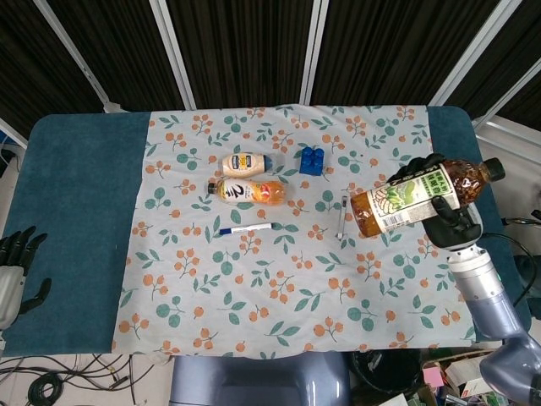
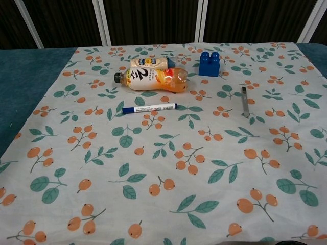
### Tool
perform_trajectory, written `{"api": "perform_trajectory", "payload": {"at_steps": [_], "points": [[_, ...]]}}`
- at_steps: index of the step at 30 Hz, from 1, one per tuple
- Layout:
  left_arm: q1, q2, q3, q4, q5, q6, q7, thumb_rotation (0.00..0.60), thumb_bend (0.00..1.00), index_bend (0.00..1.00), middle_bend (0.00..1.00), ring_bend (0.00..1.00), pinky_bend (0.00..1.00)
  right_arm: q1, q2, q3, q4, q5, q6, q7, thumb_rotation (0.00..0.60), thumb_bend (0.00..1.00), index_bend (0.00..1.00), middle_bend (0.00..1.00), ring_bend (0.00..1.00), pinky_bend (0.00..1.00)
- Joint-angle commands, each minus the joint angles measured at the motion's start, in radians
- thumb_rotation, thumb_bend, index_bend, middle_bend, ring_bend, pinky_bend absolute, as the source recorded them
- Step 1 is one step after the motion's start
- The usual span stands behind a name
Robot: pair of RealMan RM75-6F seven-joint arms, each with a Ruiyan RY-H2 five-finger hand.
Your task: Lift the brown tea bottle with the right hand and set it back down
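Dark slatted panels back a teal table (image 1: 76, 211) covered by a floral cloth (image 2: 168, 168). Over the cloth's right edge, the right hand (image 1: 448, 216) grips the tea bottle (image 1: 418, 196), which is in the air and tipped nearly flat, cap toward the right. The left hand (image 1: 15, 269) rests at the table's near left corner, fingers spread, holding nothing. On the cloth lie an orange bottle (image 2: 153, 79), touching a mayo bottle (image 2: 150, 62) behind it, a blue brick (image 2: 208, 63), a pen (image 2: 149, 108) and a thin metal tool (image 2: 244, 101).
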Motion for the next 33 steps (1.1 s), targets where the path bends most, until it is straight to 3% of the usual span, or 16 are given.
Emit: {"api": "perform_trajectory", "payload": {"at_steps": [1, 8, 16, 26, 33], "points": [[0.000, 0.001, -0.001, -0.001, -0.002, 0.000, 0.001, 0.600, 0.39, 0.12, 0.02, 0.01, 0.09, 0.006, 0.003, -0.107, 0.065, -0.059, -0.075, -0.356, 0.600, 0.44, 0.52, 0.51, 0.63, 0.80], [0.001, 0.001, -0.001, 0.000, -0.003, 0.000, 0.000, 0.600, 0.39, 0.12, 0.02, 0.01, 0.09, 0.018, -0.095, -0.161, 0.083, 0.052, -0.138, -0.910, 0.600, 0.45, 0.52, 0.51, 0.63, 0.80], [-0.001, 0.003, -0.002, 0.000, -0.006, -0.002, -0.002, 0.600, 0.39, 0.12, 0.02, 0.01, 0.09, 0.028, -0.212, -0.175, 0.126, 0.150, -0.089, -1.357, 0.600, 0.45, 0.52, 0.51, 0.63, 0.80], [-0.001, 0.000, -0.003, 0.005, -0.003, 0.003, 0.008, 0.600, 0.39, 0.12, 0.02, 0.01, 0.09, 0.034, -0.371, -0.175, 0.238, 0.244, -0.006, -1.553, 0.600, 0.45, 0.52, 0.51, 0.63, 0.80], [-0.001, 0.000, -0.003, 0.005, -0.004, 0.003, 0.009, 0.600, 0.39, 0.12, 0.02, 0.01, 0.09, 0.057, -0.425, -0.185, 0.312, 0.279, -0.049, -1.525, 0.600, 0.45, 0.52, 0.51, 0.63, 0.80]]}}
